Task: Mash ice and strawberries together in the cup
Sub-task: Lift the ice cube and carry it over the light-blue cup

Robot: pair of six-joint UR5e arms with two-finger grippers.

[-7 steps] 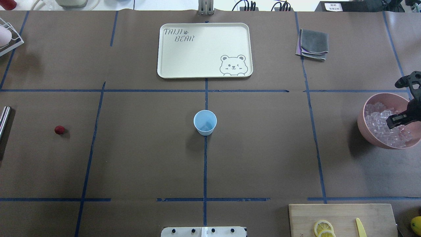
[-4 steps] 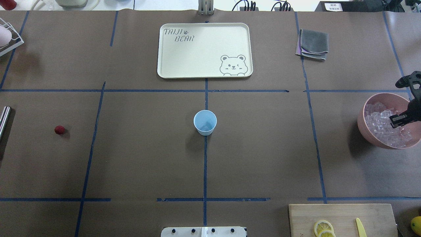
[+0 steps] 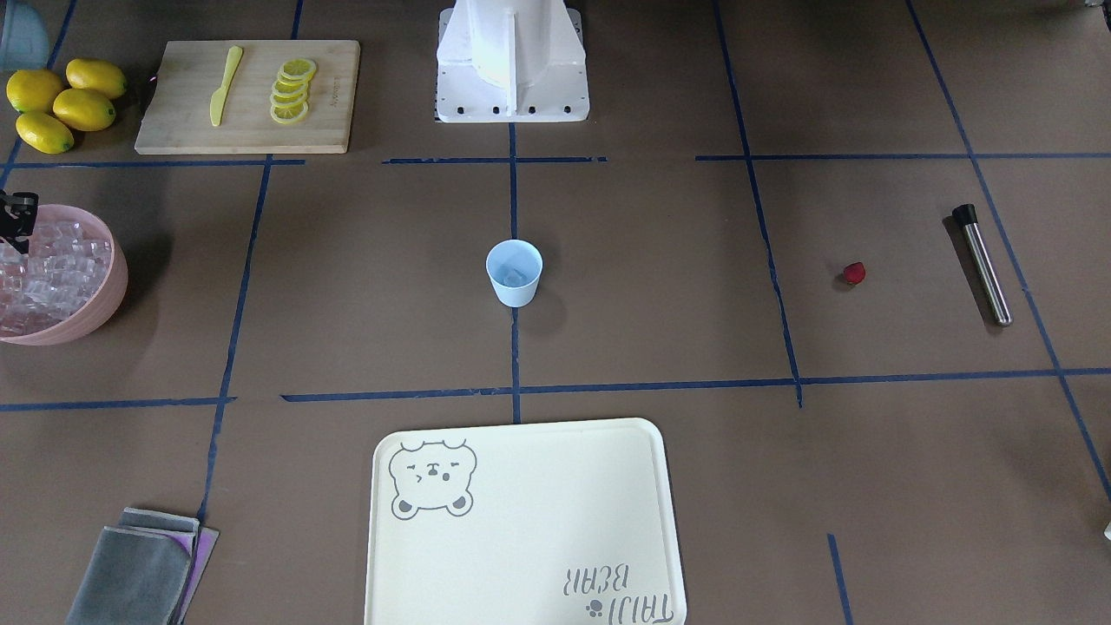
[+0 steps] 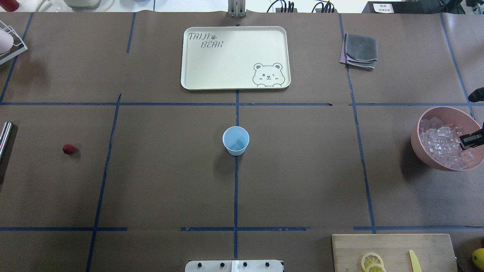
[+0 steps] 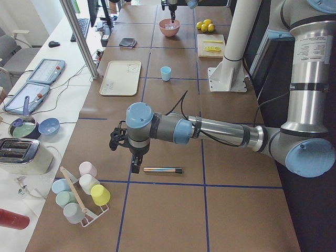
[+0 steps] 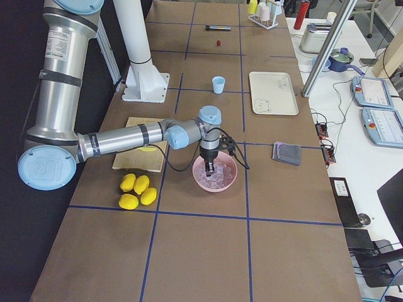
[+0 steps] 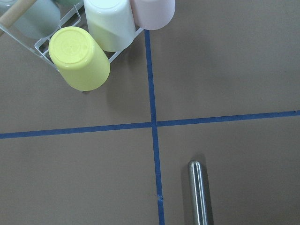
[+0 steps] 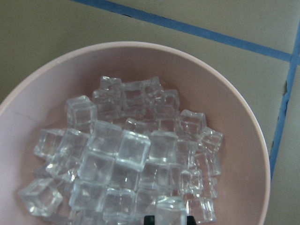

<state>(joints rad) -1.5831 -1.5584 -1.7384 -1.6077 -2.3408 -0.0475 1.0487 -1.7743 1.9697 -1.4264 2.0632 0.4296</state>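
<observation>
Cup point(image 4: 236, 140) stands upright, mouth up. Ice point(image 4: 438, 141) is piled in pink bowl point(image 4: 416, 145), far off to cup's right (robot's side). R gripper point(image 6: 210, 168) is down in that bowl; wrist cam shows its tips either side of one cube, can't tell if pinching or loose. Strawberry point(image 4: 68, 149) lies well to cup's left. Further out from cup than the berry, L gripper point(image 5: 135, 167) hangs just by one end of steel rod point(image 5: 163, 170); whether it's spread or closed, can't tell.
</observation>
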